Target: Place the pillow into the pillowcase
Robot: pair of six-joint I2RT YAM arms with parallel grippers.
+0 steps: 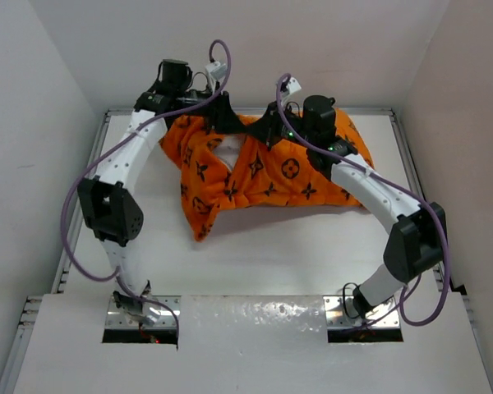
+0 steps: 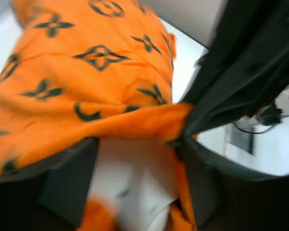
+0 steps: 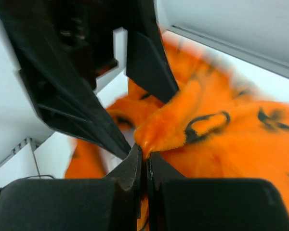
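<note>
The orange pillowcase (image 1: 287, 172) with dark monogram motifs lies bunched at the back middle of the table. Through its mouth shows a patch of the white pillow (image 1: 228, 149); the rest of the pillow is hidden inside. My left gripper (image 1: 224, 123) is at that mouth. In the left wrist view its fingers (image 2: 62, 187) stand wide apart, with the pillow (image 2: 135, 178) between them and the pillowcase (image 2: 86, 72) beyond; the view is blurred. My right gripper (image 1: 267, 131) is right beside it, shut on the pillowcase's mouth edge (image 3: 164, 130), as the right wrist view shows at the gripper (image 3: 145, 153).
The two grippers nearly touch: the left one's black body (image 3: 77, 82) fills the right wrist view's upper left, and the right one (image 2: 241, 67) looms at the left wrist view's upper right. White walls enclose the table (image 1: 271, 254) on three sides. Purple cables (image 1: 74, 205) loop off both arms.
</note>
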